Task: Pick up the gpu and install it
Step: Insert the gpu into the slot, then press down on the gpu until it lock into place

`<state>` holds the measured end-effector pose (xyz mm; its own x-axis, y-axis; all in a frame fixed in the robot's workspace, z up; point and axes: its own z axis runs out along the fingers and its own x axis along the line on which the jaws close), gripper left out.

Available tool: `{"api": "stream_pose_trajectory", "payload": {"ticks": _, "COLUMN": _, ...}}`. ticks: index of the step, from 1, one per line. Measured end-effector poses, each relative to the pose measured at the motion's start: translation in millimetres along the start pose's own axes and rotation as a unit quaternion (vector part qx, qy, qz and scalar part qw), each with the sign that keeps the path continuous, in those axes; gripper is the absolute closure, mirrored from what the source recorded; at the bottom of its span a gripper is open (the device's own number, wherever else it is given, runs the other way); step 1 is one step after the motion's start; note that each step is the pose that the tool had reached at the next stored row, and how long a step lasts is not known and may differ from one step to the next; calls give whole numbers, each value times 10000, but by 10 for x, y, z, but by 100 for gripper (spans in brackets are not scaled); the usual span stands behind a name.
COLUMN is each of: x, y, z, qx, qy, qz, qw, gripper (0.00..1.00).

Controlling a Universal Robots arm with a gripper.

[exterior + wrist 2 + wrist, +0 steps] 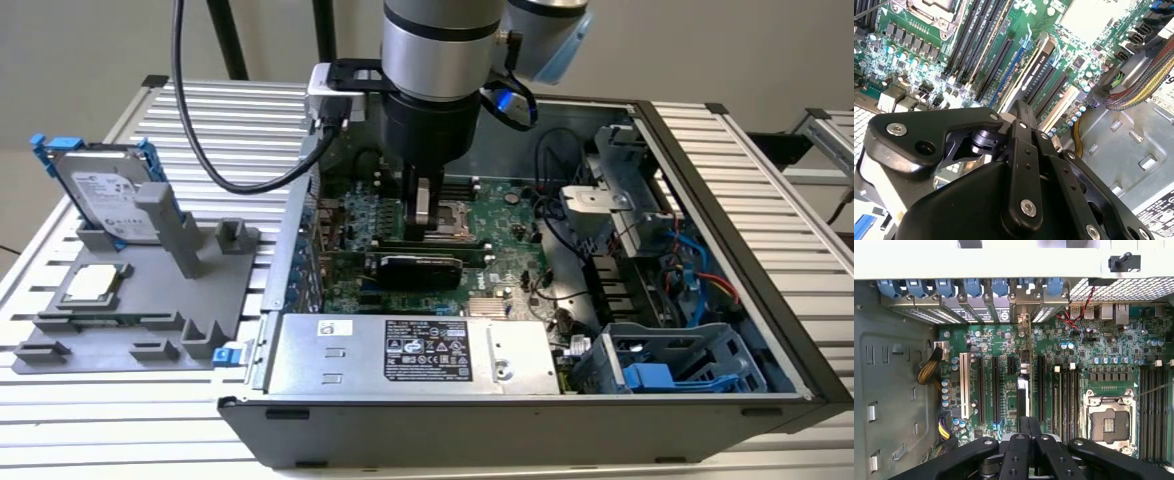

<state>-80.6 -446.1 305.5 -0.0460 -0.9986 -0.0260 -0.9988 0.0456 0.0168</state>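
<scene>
Gripper [424, 222] is inside the open case [747, 250] over the motherboard [514, 215], fingers [1024, 427] drawn narrow, pressed together. In the exterior view the gpu [420, 269] stands on edge in a slot at the gripper's 6 o'clock, just beside the tips; can't tell if they touch. Both wrist views show the gpu [1023, 387] [1035, 67] edge-on just past the fingertips. Hard drive [110, 200] on the grey stand [200, 300] sits at the case's 9 o'clock, and the chip [91, 284] at 8.
</scene>
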Motion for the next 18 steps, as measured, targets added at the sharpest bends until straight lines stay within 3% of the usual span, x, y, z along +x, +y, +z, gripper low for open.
{"api": "stream_pose_trajectory", "payload": {"ticks": 18, "x": 0, "y": 0, "z": 0, "qx": 0, "qy": 8, "qz": 0, "qw": 10000, "gripper": 100}}
